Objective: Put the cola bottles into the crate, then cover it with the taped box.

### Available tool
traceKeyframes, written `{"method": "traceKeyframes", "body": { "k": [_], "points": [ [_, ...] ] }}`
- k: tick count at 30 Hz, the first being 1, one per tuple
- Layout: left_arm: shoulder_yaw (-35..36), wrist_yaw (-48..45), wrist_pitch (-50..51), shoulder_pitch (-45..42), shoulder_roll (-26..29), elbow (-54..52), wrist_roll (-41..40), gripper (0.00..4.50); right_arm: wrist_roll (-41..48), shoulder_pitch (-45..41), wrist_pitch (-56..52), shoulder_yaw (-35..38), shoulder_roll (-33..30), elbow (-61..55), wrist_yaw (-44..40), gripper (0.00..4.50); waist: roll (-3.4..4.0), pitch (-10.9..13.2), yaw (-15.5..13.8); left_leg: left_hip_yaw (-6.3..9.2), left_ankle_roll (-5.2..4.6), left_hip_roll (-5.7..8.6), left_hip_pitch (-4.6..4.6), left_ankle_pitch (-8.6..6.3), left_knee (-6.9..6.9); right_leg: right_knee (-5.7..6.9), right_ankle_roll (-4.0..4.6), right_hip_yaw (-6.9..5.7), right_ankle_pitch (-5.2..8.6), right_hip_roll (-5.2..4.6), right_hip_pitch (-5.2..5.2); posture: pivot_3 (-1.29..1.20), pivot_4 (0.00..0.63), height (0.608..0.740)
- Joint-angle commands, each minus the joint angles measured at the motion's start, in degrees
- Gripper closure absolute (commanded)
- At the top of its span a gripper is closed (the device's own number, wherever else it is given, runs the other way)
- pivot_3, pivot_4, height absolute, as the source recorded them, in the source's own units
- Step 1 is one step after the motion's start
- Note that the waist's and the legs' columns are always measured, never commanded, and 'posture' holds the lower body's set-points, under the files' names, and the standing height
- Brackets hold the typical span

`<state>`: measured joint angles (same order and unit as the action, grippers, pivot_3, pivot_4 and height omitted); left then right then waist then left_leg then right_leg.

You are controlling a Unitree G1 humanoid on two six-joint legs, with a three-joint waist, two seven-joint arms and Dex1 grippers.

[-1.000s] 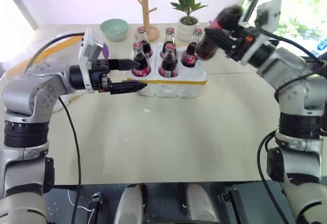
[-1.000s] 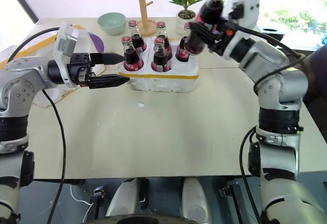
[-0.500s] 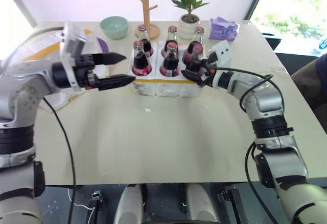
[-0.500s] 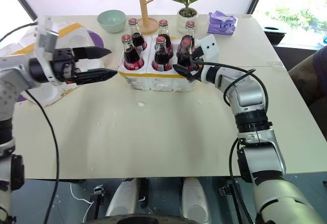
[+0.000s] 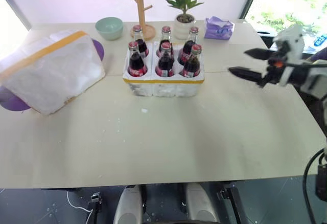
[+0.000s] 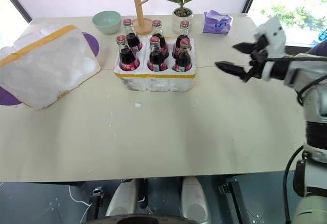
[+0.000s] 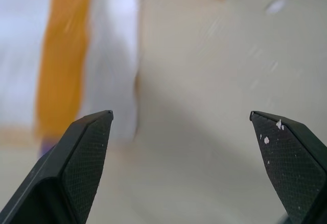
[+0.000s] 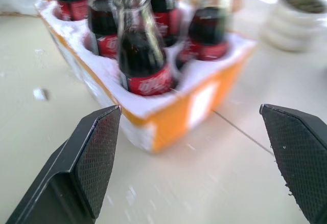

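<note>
Several cola bottles (image 5: 165, 60) with red caps and labels stand upright in the holes of the low white crate (image 5: 163, 83), which has a thin yellow band. In the right wrist view the nearest bottle (image 8: 140, 50) sits in the crate's corner hole. My right gripper (image 5: 238, 61) hovers open and empty to the right of the crate, apart from it and pointing toward it. The taped box (image 5: 51, 69), white foam with an orange stripe, lies tilted at the table's left. My left gripper (image 7: 180, 113) is open and empty over the table beside the blurred taped box (image 7: 66, 55).
Behind the crate stand a mint bowl (image 5: 109, 28), a wooden peg rack (image 5: 140, 9), a potted plant (image 5: 184, 9) and a purple packet (image 5: 218, 28). A purple disc (image 5: 10, 101) shows from under the taped box. White crumbs dot the table in front of the crate.
My right gripper set the last bottle in the crate, opened and drew back to the right. My left arm swung away to the left, out of the head views.
</note>
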<state>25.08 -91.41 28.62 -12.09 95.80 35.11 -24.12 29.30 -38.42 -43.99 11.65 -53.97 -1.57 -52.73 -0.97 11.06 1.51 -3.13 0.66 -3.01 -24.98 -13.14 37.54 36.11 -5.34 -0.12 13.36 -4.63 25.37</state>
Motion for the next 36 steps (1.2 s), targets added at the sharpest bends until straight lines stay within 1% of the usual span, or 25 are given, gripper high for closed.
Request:
{"method": "traceKeyframes", "body": {
  "k": [1, 2, 3, 5, 7, 8, 9, 11, 13, 17, 23, 28, 33, 36],
  "points": [
    [-4.0, -0.9, -12.4, -2.4, 3.5, 11.3, 5.4, 0.0, 2.2, -2.3, -0.6, 2.2, -1.1, -0.5, -1.2, 0.06, 0.01, 0.0, 0.1, 0.0, 0.02, -0.01, 0.01, 0.0, -0.01, 0.0, 0.03, 0.0, -0.02, -0.01, 0.01, 0.0, 0.15, 0.74],
    [-5.8, -0.7, -14.5, -3.5, 3.5, 12.9, 6.5, 0.0, 2.3, -2.8, -0.5, 2.0, -1.2, -0.3, -1.4, 0.06, 0.04, 0.0, 0.1, -0.03, 0.02, 0.0, 0.01, 0.0, -0.01, -0.01, 0.04, 0.01, -0.02, -0.04, 0.01, 0.0, 0.15, 0.74],
    [-8.5, 1.2, -17.0, -6.3, 2.7, 14.4, 8.6, 0.0, 3.1, -3.5, -0.9, 2.1, -1.2, -0.4, -2.0, 0.06, 0.05, 0.0, 0.0, -0.07, 0.03, 0.01, 0.01, 0.0, -0.03, -0.01, 0.04, 0.02, -0.02, -0.07, 0.03, 0.0, 0.15, 0.74],
    [-16.2, 7.6, -19.8, -19.4, -2.6, 17.6, 16.3, 0.0, 9.3, -5.1, -3.2, 4.3, -1.9, -3.0, -7.1, 0.06, 0.08, 0.0, -0.5, -0.12, 0.03, 0.02, -0.03, 0.01, -0.06, -0.02, 0.04, 0.04, -0.02, -0.08, 0.07, 0.0, 0.15, 0.74],
    [-22.5, 8.9, -19.9, -32.1, -8.2, 21.7, 22.7, 0.0, 17.0, -4.7, -4.8, 7.5, -4.3, -7.0, -15.5, 0.06, 0.17, 0.0, -1.8, -0.11, 0.0, 0.04, -0.05, 0.03, -0.11, 0.05, 0.0, 0.03, -0.02, -0.03, 0.05, 0.0, 0.15, 0.74],
    [-25.1, 8.4, -20.8, -36.9, -10.4, 24.1, 25.5, 0.0, 20.3, -5.1, -6.3, 8.8, -5.6, -8.0, -18.1, 0.06, 0.15, 0.0, -2.2, -0.11, 0.0, 0.05, -0.07, 0.03, -0.11, 0.09, -0.03, 0.02, -0.02, 0.01, 0.05, 0.0, 0.15, 0.74],
    [-27.4, 8.7, -21.8, -40.7, -12.3, 26.4, 28.2, 0.0, 22.6, -6.1, -7.7, 9.5, -6.6, -8.2, -19.1, 0.06, 0.14, 0.0, -2.6, -0.1, -0.01, 0.01, -0.07, 0.04, -0.14, 0.08, -0.26, 0.02, -0.15, 0.07, 0.06, 0.0, 0.15, 0.74],
    [-31.0, 10.9, -23.4, -47.0, -15.6, 30.9, 32.8, 0.0, 24.4, -8.5, -9.3, 9.3, -7.8, -8.4, -18.5, 0.06, -0.02, 0.0, -2.5, -0.05, 0.0, 0.02, -0.17, 0.04, -0.01, 0.13, -0.4, -0.04, -0.23, 0.07, 0.03, 0.0, 0.15, 0.74],
    [-33.1, 11.9, -24.0, -51.2, -18.0, 34.1, 35.5, 0.0, 25.5, -9.7, -10.3, 9.0, -8.7, -9.1, -17.7, 0.06, -0.42, -0.1, -2.2, -0.04, -0.01, 0.01, -0.29, 0.03, 0.18, 0.11, -0.46, -0.04, -0.28, 0.05, 0.04, 0.0, 0.15, 0.74],
    [-35.2, 13.2, -24.7, -56.3, -21.5, 38.0, 39.0, 0.0, 26.7, -9.2, -11.2, 9.8, -9.9, -11.3, -15.7, 0.06, -0.52, -0.1, -1.3, -0.15, -0.01, 0.01, -0.41, -0.01, 0.45, -0.05, -0.29, 0.0, -0.18, -0.12, 0.05, 0.0, 0.15, 0.74],
    [-36.9, 14.3, -25.1, -60.6, -25.1, 40.4, 42.8, 0.0, 28.6, -4.8, -12.6, 12.7, -10.6, -15.6, -12.1, 0.06, -0.54, -0.1, -0.9, -0.06, -0.01, 0.02, -0.46, -0.01, 0.47, 0.03, -0.27, -0.02, -0.17, -0.13, 0.1, 0.0, 0.15, 0.74],
    [-37.3, 15.2, -24.6, -60.8, -27.0, 41.3, 44.4, 0.0, 32.5, -3.7, -15.1, 15.3, -11.7, -16.3, -10.3, 0.06, -0.53, -0.1, -0.8, -0.06, -0.03, 0.02, -0.45, -0.02, 0.46, 0.09, -0.45, -0.02, -0.27, -0.12, 0.11, 0.0, 0.15, 0.74],
    [-37.3, 14.1, -24.0, -60.1, -27.5, 41.7, 45.3, 0.0, 32.9, -3.6, -14.2, 15.7, -11.9, -16.8, -7.9, 0.06, -0.53, -0.1, -0.8, -0.05, -0.03, 0.01, -0.44, -0.02, 0.48, 0.09, -0.44, -0.02, -0.26, -0.12, 0.11, 0.0, 0.15, 0.74],
    [-36.9, 13.6, -23.3, -59.9, -27.7, 41.8, 45.2, 0.84, 33.0, -3.5, -13.7, 15.3, -11.8, -16.5, -7.1, 0.0, -0.53, -0.1, -0.8, -0.05, -0.03, 0.01, -0.45, -0.02, 0.48, 0.09, -0.44, -0.02, -0.26, -0.12, 0.11, 0.0, 0.15, 0.74]
  ]
}}
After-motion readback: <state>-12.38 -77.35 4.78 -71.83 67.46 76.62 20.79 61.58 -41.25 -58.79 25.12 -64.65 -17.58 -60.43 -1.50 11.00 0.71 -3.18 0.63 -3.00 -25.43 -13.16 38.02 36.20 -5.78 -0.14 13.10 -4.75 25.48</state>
